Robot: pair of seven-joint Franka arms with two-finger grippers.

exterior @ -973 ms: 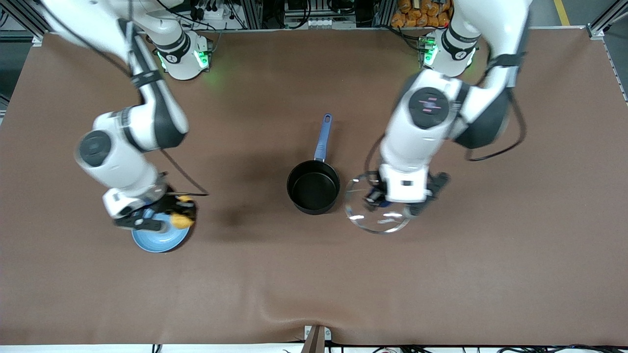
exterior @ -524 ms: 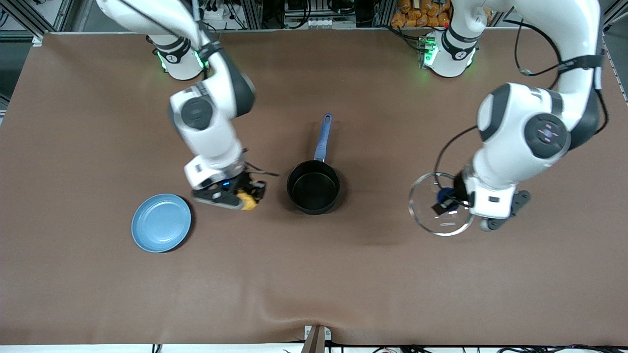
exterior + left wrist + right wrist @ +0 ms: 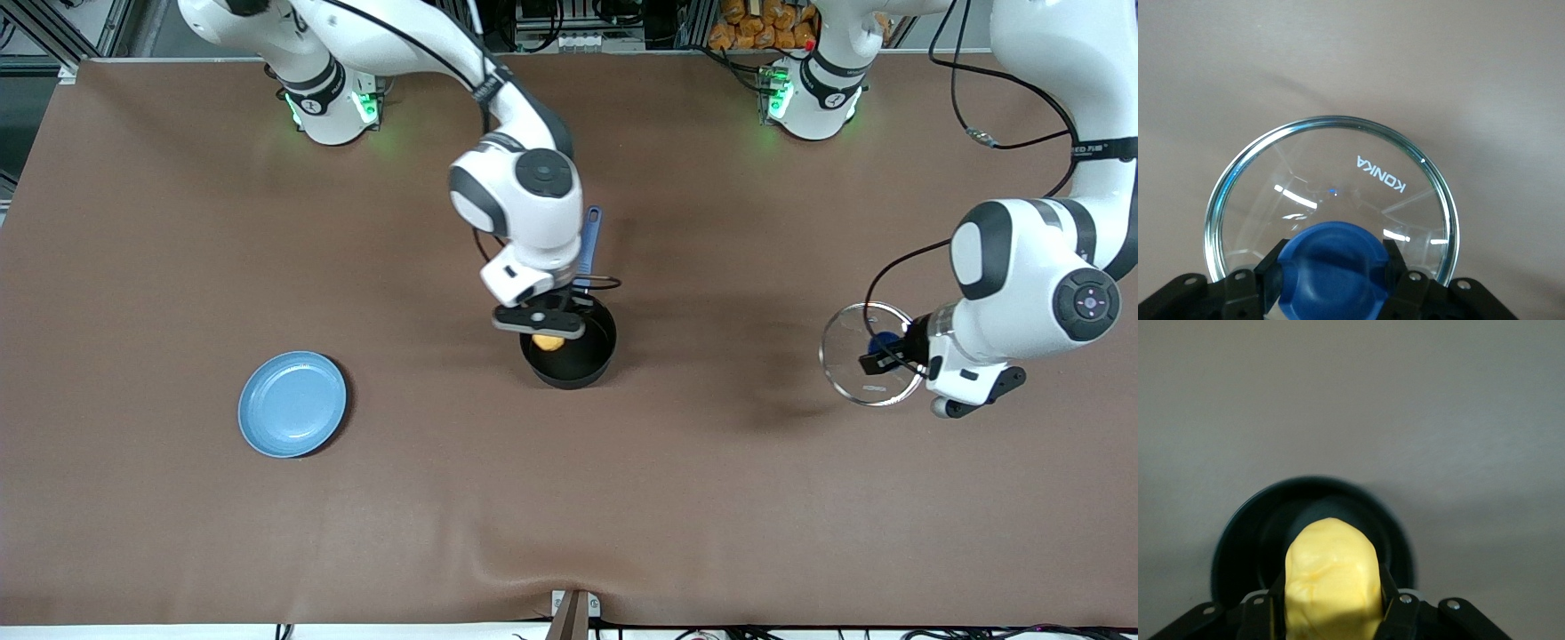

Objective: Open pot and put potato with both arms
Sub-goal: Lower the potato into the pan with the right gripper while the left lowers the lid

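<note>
From the front view, the right gripper (image 3: 544, 325) hangs over the open pot (image 3: 569, 351), pinching the potato (image 3: 548, 342) above its mouth. The pot stands mid-table, its blue handle (image 3: 589, 249) pointing toward the robots' bases. A blue plate (image 3: 292, 404) lies toward the right arm's end. The left gripper (image 3: 880, 357) holds the glass lid (image 3: 861, 356) over bare table toward the left arm's end.

The left wrist view shows the fingers (image 3: 1275, 280) clamped on the lid's blue knob (image 3: 1331, 270) and lettering on the glass.

The right wrist view shows the potato (image 3: 1331, 580) squeezed between the fingers (image 3: 1388, 607), with the pot (image 3: 1311, 540) directly beneath.
</note>
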